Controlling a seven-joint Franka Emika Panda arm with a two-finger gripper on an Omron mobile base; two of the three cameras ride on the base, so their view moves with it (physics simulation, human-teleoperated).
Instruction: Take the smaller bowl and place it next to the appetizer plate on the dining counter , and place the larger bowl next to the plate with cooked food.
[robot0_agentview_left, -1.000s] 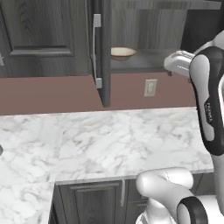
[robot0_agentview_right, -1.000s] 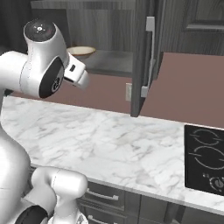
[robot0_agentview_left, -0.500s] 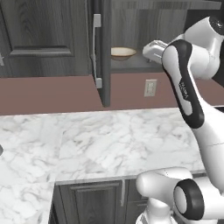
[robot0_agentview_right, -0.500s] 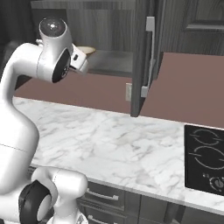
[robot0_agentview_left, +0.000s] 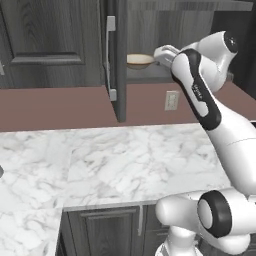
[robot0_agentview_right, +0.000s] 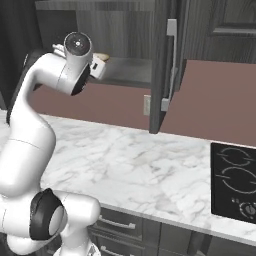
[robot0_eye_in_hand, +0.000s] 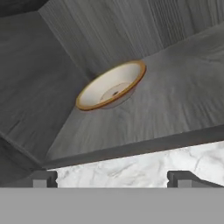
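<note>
**Reaching for the First Bowl**

Lining up on the open wall cabinet, I am bringing the gripper (robot0_eye_in_hand: 112, 178) toward the smaller bowl (robot0_eye_in_hand: 111, 85), its two dark fingertips (robot0_eye_in_hand: 43, 178) standing wide apart with nothing between them. Nearest me in the hand view, the marble wall counter (robot0_eye_in_hand: 131, 164) is showing below the shelf's front edge (robot0_eye_in_hand: 131, 148); beyond that edge the cream bowl with its tan rim is sitting on the grey cabinet shelf, toward the back corner, well clear of the fingers. It is looking empty inside, apart from a dark speck or two that I cannot make out.

From the left base view, the white arm (robot0_agentview_left: 200, 95) is stretching up past the open cabinet door (robot0_agentview_left: 116, 60), the hand close to the bowl (robot0_agentview_left: 139, 60) but not touching it. The right base view is catching just a sliver of the bowl (robot0_agentview_right: 102, 57) behind the wrist.

I am judging this as the approach to the first pick, nothing yet grasped. Next, I reckon, I am needing to advance over the shelf edge, set one finger inside the rim and one outside, then close.
</note>
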